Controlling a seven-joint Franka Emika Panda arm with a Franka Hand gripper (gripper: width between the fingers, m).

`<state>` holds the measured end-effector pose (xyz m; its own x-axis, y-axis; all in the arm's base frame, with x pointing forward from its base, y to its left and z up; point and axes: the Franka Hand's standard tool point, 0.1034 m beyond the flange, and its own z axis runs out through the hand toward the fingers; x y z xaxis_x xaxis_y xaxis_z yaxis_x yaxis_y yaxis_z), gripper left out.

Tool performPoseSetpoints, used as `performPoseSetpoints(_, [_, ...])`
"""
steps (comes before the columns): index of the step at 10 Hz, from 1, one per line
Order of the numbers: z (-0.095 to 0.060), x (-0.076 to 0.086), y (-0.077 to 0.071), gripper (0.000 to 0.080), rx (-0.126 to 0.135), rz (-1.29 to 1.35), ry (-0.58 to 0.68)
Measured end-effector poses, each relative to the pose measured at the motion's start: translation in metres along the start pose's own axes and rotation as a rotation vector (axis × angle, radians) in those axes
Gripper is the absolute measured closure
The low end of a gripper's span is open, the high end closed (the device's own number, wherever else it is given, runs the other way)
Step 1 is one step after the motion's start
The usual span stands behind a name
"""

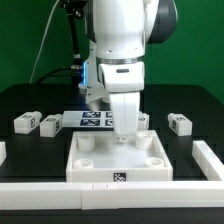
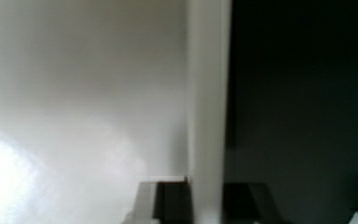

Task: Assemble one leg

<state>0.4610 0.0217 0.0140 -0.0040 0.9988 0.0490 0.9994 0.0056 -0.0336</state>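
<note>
My gripper points straight down over the far right part of the large white square panel. In the wrist view the gripper is shut on the panel's raised rim, a narrow white strip that runs out from between the two dark fingers. The panel fills one side of that view. In the exterior view one leg is mostly hidden by the hand. Three more legs lie on the black table: two at the exterior view's left and one at its right.
The marker board lies behind the panel, partly hidden by the arm. A white rail runs along the front and another along the exterior view's right. A green wall stands behind.
</note>
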Motion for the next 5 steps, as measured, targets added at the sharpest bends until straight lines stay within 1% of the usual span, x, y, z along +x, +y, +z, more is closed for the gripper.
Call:
performPoseSetpoints(3, [0.001,0.029,0.017,0.0741,-0.011,0.011,0.011])
performPoseSetpoints(4, [0.001,0.035,0.02,0.0741,-0.014,0.006,0.014])
performPoseSetpoints(5, [0.001,0.046,0.023,0.0741,-0.019,0.022,0.017])
